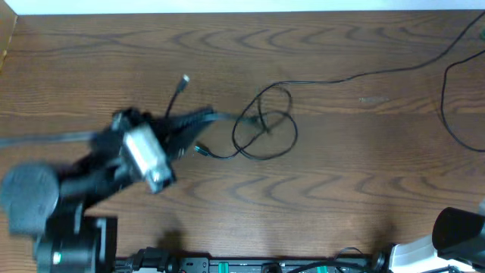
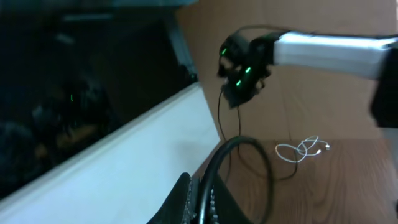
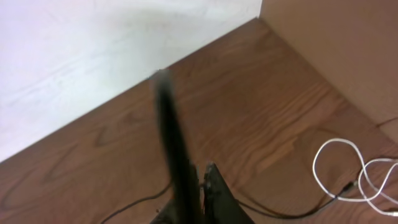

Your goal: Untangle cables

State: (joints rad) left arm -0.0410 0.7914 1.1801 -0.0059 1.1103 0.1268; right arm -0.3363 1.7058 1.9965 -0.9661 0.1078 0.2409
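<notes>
I see the L gripper [image 2: 200, 198] w/ jaws nearly together on the black cable [image 1: 263, 123], which rises in a loop from between the fingers in the wrist cam; overhead, the rest of that cable lies in loose overlapping loops mid-worktop [image 1: 364, 189], just beside the gripper, w/ one strand trailing off toward a far corner. The white cable [image 2: 303, 148] lies coiled flat on the wood, well apart from the L gripper; the R gripper [image 3: 200, 186] is too blurred in its own wrist cam for me to tell how far open it is; white loops lie on the wood near it.
</notes>
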